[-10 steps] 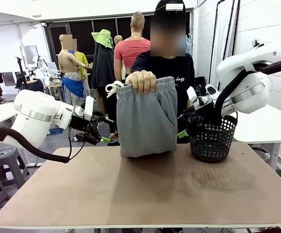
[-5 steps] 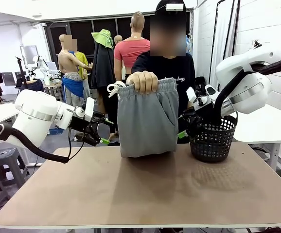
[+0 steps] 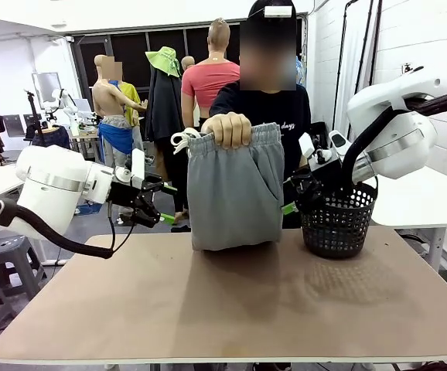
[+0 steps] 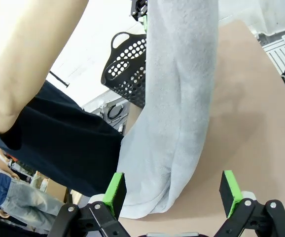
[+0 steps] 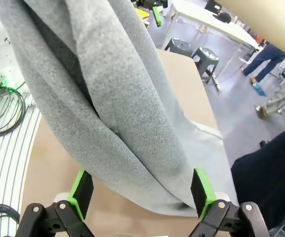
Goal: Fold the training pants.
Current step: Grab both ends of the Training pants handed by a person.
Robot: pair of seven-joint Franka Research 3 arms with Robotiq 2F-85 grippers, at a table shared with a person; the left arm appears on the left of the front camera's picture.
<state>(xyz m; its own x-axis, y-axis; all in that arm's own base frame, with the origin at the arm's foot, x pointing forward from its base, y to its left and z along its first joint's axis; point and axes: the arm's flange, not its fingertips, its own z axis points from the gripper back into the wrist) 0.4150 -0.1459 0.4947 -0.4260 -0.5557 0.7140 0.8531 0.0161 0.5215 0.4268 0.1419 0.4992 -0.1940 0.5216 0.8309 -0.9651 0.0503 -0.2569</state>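
The person's hand (image 3: 226,129) holds the light grey training pants (image 3: 233,189) up by the ribbed waistband at the far edge of the table, folded over and hanging, their lower end touching the tabletop. A white drawstring (image 3: 182,140) dangles at the upper left. My left gripper (image 3: 159,204) hovers open just left of the pants, and the hanging grey cloth (image 4: 177,108) fills the middle of the left wrist view ahead of its fingers (image 4: 114,194). My right gripper (image 3: 291,195) is open just right of the pants, with the cloth (image 5: 118,108) close ahead of its fingers (image 5: 201,192).
A black mesh basket (image 3: 338,224) stands on the table (image 3: 231,309) at the far right, right behind my right gripper. The person stands at the far side. The near half of the brown tabletop lies bare.
The left gripper has stayed in about the same place. The person still holds the pants at about the same height. The right gripper has barely moved.
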